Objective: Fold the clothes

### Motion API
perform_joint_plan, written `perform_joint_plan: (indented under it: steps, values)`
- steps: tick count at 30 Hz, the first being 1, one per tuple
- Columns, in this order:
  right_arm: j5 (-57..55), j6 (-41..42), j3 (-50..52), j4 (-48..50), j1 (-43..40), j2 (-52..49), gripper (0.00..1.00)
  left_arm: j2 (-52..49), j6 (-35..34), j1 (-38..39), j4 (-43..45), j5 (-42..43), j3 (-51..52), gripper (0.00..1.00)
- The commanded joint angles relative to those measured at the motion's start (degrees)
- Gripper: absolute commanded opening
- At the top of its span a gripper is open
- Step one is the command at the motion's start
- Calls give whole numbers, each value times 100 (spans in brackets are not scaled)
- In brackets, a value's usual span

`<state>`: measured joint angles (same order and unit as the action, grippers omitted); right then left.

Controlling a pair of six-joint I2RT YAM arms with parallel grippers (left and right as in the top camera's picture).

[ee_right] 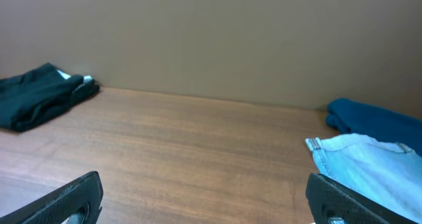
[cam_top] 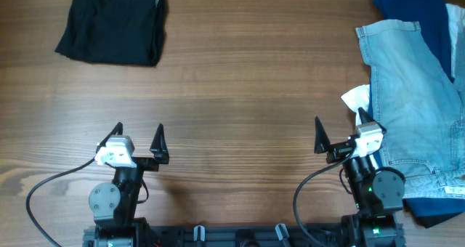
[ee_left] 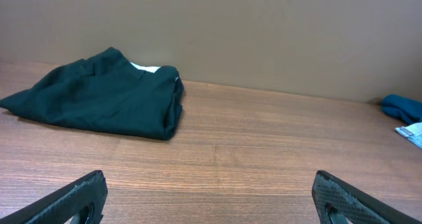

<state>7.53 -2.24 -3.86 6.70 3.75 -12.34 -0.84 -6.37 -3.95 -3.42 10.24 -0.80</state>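
Black shorts (cam_top: 112, 25) far left; left tool (cam_top: 138, 131), right tool (cam_top: 338, 123) (both spread wide, empty).

Folded black shorts (cam_top: 112, 23), far-left tabletop

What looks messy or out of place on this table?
Nothing is spilled or damaged. The untidy part is the right side: a pale denim garment sprawls crumpled over a dark blue cloth, with a white bit poking out at its edge. The black shorts lie folded at the far left.
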Motion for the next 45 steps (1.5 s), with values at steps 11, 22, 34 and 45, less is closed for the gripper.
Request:
perform_joint_plan:
  steps: [11,22,34,45]
  values:
    - [90,-63,356,-608,-24,1217,100,46,-52,-42,-2,-72,48,100]
    - [87,-63,356,-601,-22,1158,100,46,-52,-42,-2,-72,48,100]
    - [87,-66,356,-601,-22,1141,100,46,-52,-42,-2,-72,48,100]
    - [87,-66,356,-603,-22,1141,100,46,-52,-42,-2,-72,48,100]
